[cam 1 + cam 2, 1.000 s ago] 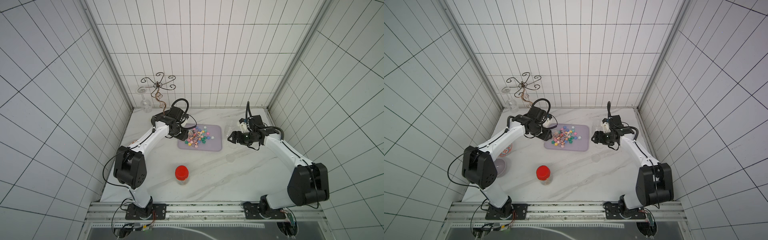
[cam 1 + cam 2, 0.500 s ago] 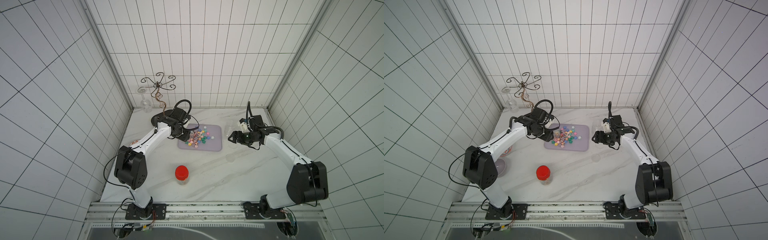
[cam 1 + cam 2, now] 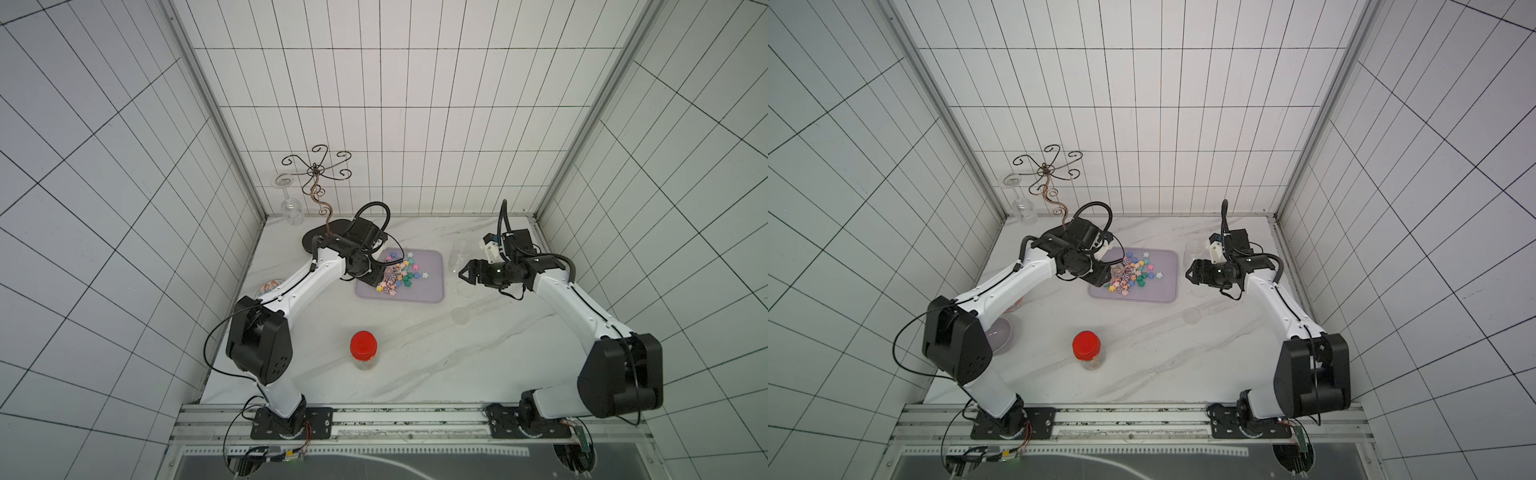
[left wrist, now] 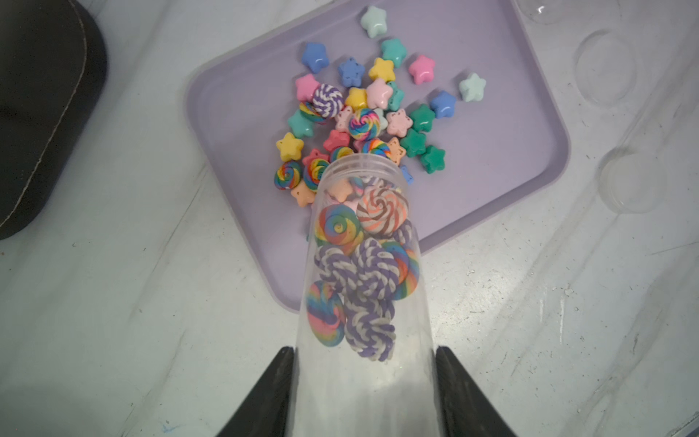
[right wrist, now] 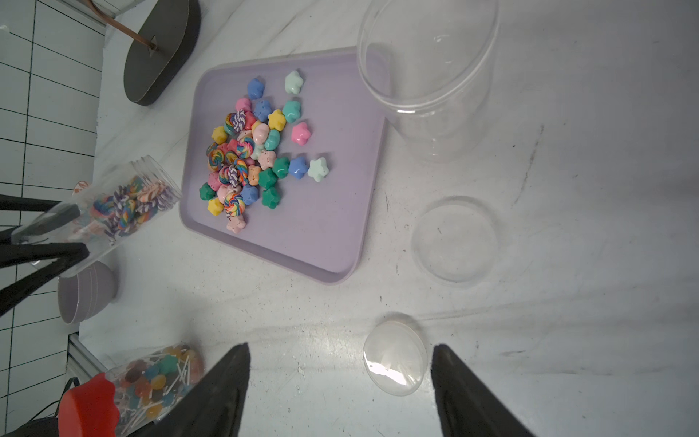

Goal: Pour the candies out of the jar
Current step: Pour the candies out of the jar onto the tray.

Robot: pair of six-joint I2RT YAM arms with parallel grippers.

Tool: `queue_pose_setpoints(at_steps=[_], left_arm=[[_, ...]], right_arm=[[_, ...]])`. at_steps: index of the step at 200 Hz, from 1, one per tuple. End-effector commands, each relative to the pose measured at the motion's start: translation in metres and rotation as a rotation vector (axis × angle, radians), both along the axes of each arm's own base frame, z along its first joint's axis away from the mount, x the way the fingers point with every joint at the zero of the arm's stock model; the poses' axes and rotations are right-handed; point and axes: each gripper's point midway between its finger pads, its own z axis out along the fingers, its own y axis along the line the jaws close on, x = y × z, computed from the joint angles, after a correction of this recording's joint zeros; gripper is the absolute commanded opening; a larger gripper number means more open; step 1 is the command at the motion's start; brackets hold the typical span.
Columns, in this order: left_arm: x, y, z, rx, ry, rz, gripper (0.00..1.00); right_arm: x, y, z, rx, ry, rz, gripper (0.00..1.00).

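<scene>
My left gripper (image 4: 365, 352) is shut on a clear plastic jar (image 4: 363, 382), one black finger on each side of its lower body. The jar is tipped, with its open mouth over the near corner of a lilac tray (image 4: 510, 151). Swirl candies (image 4: 359, 265) are still bunched inside the jar. Star and swirl candies (image 4: 378, 106) lie heaped on the tray, as both top views show (image 3: 399, 274) (image 3: 1136, 274). The right wrist view shows the tilted jar (image 5: 113, 212) beside the tray (image 5: 321, 227). My right gripper (image 5: 338, 347) (image 3: 463, 276) hangs open and holds nothing, right of the tray.
A red-lidded jar (image 3: 363, 351) of lollipops stands at the front middle. An empty clear jar (image 5: 427, 75) and two clear lids (image 5: 454, 238) (image 5: 395, 355) sit right of the tray. A wire stand's black base (image 3: 320, 237), a wine glass (image 3: 291, 203) and a purple bowl (image 3: 1000, 332) are on the left.
My left gripper has shifted slightly to the right toward the tray with the jar in it. The right arm has moved slightly.
</scene>
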Motion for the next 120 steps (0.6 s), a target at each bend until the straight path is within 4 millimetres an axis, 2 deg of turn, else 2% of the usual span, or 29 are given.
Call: queue_pose_setpoints(at_steps=[1,19,29,43,51,61,89,120], left_arm=[[0.007,-0.006,0.029,-0.024,-0.11,0.004,0.29],[0.012,0.004,-0.005,0.009,-0.088,0.013,0.29],[0.01,0.006,-0.012,0.044,-0.026,0.009,0.29],[0.01,0.002,0.007,0.062,0.004,-0.005,0.25],[0.012,-0.003,0.024,0.043,-0.035,-0.01,0.25],[0.013,-0.007,0.034,0.007,-0.082,-0.012,0.25],[0.006,-0.005,0.01,-0.03,-0.09,0.007,0.25],[0.003,-0.004,0.014,-0.003,-0.049,0.004,0.25]], right_arm=[[-0.002,-0.003,0.011,-0.002,-0.043,0.006,0.77],[-0.005,-0.004,0.009,-0.002,-0.046,0.004,0.77],[-0.006,-0.005,0.01,-0.001,-0.048,0.006,0.77],[-0.007,-0.005,0.011,0.001,-0.054,0.008,0.77],[-0.008,-0.004,0.012,0.004,-0.057,0.013,0.77],[-0.008,-0.004,0.013,0.007,-0.059,0.016,0.77],[-0.009,-0.003,0.01,0.009,-0.051,0.021,0.77],[-0.009,-0.001,0.007,0.018,-0.042,0.028,0.77]])
